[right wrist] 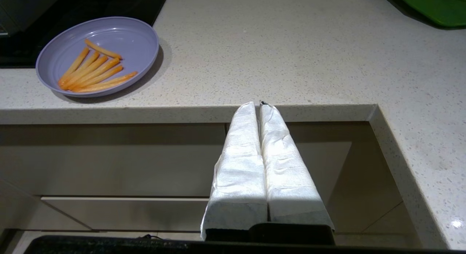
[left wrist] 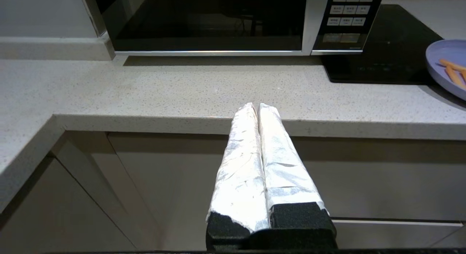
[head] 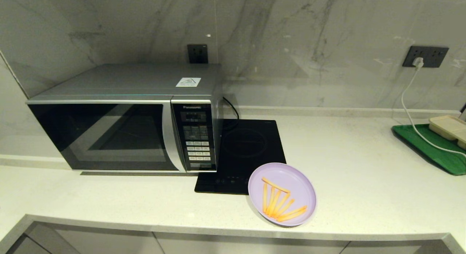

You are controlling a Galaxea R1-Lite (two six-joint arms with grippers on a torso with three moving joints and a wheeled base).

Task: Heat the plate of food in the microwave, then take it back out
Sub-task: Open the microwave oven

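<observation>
The lilac plate of food with several orange fries sits near the counter's front edge, partly over the corner of the black cooktop; the plate of food also shows in the right wrist view and at the edge of the left wrist view. The silver microwave stands at the left with its dark door closed. My left gripper is shut and empty, held in front of the counter edge before the microwave. My right gripper is shut and empty too, off the counter's front to the right of the plate. Neither arm shows in the head view.
A green tray with a beige container lies at the far right, and a white cable runs from a wall socket onto it. Cabinet fronts sit below the countertop. Bare counter spreads between plate and tray.
</observation>
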